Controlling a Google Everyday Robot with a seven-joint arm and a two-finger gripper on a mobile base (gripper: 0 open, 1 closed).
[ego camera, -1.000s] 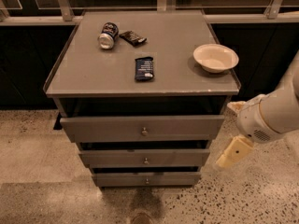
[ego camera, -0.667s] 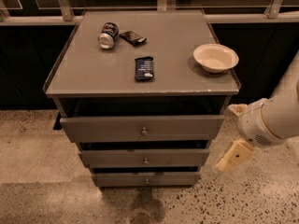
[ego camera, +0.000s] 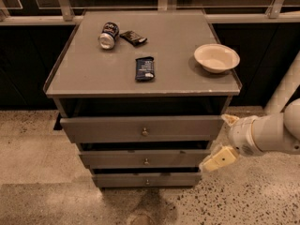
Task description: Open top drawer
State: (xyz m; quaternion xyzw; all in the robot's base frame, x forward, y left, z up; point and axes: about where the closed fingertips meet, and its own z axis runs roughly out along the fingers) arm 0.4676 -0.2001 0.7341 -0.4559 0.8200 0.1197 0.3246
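**Beside the Cabinet's Right Flank, the Gripper Is Hanging Released**

At the cabinet's right side, the gripper is hovering level with the upper two drawers, its cream fingers spread apart and clasping nothing. The top drawer is sitting just under the tabletop, a dark gap showing above its front, its brass knob untouched. On top, a can is lying on its side beside a dark wrapper; a blue bar and a bowl are resting nearer the front.
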